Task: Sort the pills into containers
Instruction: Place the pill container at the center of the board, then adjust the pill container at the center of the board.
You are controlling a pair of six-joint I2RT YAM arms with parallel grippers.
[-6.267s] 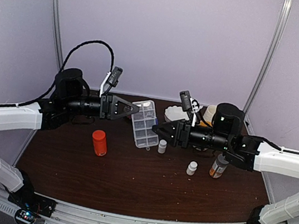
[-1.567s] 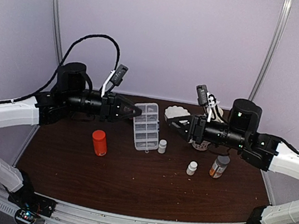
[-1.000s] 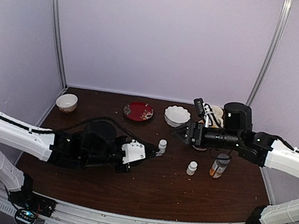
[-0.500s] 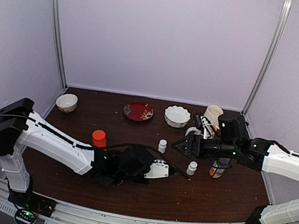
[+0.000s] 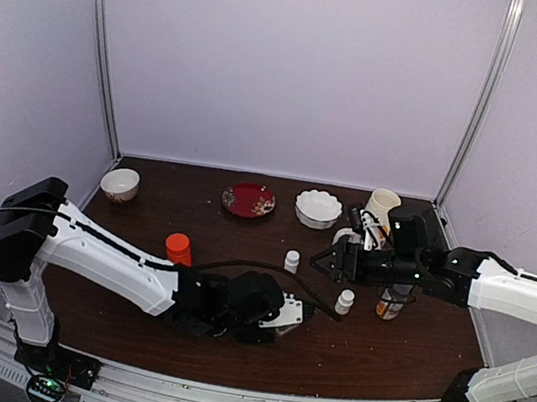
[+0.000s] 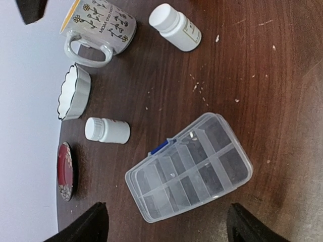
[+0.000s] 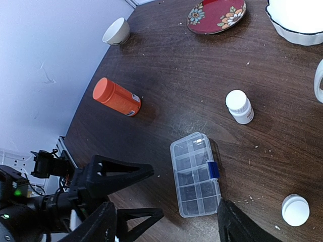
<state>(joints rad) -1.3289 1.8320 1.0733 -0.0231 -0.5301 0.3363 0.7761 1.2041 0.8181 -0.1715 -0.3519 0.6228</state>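
Now left gripper (image 6: 167, 205) spread over pill box (image 6: 189, 174), bare table (image 6: 262, 75) around; right gripper (image 7: 165, 202) spread too

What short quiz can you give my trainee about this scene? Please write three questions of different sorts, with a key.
1. True or false: the orange bottle is apart from the pill box.
2. How is the pill box placed? A) held up in the air B) flat on the table C) standing on its edge
3. Fill in: the clip on the pill box is ___ in colour.
Key: 1 true; 2 B; 3 blue.
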